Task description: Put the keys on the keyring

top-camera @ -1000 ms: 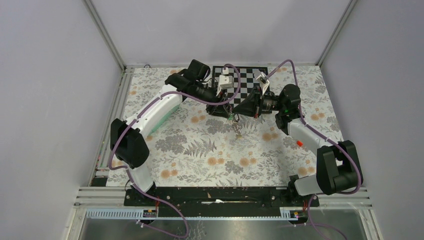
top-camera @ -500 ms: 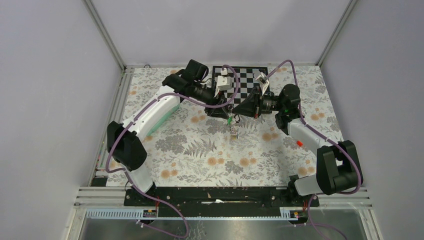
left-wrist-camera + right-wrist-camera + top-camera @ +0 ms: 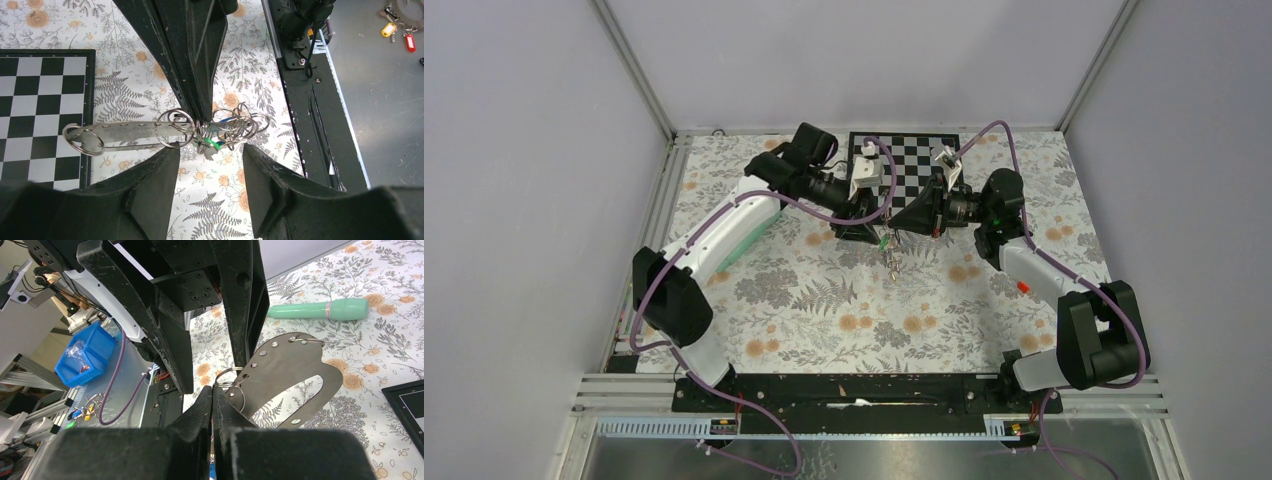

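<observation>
Above mid-table, likely threading: your right gripper (image 3: 214,389) clamps thin silvery metal keyring (image 3: 230,371); left gripper (image 3: 211,152) gapes; next, seize green-headed key (image 3: 212,144).

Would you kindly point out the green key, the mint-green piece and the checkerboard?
green key (image 3: 213,144), left wrist view, its plastic head.
mint-green piece (image 3: 315,310), right wrist view, mid-shaft.
checkerboard (image 3: 40,95), left wrist view, its patterned face.
</observation>
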You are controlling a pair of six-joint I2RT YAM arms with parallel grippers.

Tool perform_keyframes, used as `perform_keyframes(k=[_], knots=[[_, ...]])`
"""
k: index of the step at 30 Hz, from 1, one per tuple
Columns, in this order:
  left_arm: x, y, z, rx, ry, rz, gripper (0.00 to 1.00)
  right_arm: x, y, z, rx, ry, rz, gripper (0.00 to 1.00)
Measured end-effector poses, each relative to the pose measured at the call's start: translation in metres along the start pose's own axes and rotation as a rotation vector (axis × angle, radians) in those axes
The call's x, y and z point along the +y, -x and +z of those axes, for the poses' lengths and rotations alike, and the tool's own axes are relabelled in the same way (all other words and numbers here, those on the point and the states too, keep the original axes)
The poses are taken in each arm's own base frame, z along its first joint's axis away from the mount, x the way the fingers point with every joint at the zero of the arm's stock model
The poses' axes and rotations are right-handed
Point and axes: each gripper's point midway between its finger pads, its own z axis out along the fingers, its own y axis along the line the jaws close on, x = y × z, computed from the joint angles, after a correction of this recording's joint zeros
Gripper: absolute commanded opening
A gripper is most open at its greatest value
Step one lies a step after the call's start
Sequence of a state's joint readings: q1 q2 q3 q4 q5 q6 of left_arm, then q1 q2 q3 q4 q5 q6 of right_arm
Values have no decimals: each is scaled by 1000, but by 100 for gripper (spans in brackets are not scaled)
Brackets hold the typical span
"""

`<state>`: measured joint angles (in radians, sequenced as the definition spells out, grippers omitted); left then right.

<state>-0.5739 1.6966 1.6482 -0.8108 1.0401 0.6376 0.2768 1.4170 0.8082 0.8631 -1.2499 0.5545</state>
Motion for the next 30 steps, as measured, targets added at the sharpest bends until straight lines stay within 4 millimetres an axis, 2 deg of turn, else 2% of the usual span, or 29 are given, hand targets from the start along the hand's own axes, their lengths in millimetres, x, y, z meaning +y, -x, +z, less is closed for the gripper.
perform_keyframes(k=[6, 14, 22, 26, 30], knots=[[0, -4, 2, -11, 5, 4, 55, 0, 0, 0, 0, -1, 2, 0], [-1, 4, 7, -40, -9, 10, 49, -1, -1, 0, 0, -3, 6, 0], [-5, 5, 10, -52, -27, 9, 37, -1, -1, 0, 0, -3, 7, 0], [-6, 1, 11, -48, -32, -3, 28, -1, -1, 0, 0, -3, 7, 0], [-6, -1, 12, -47, -31, -4, 25, 0, -1, 0, 1, -3, 8, 0]])
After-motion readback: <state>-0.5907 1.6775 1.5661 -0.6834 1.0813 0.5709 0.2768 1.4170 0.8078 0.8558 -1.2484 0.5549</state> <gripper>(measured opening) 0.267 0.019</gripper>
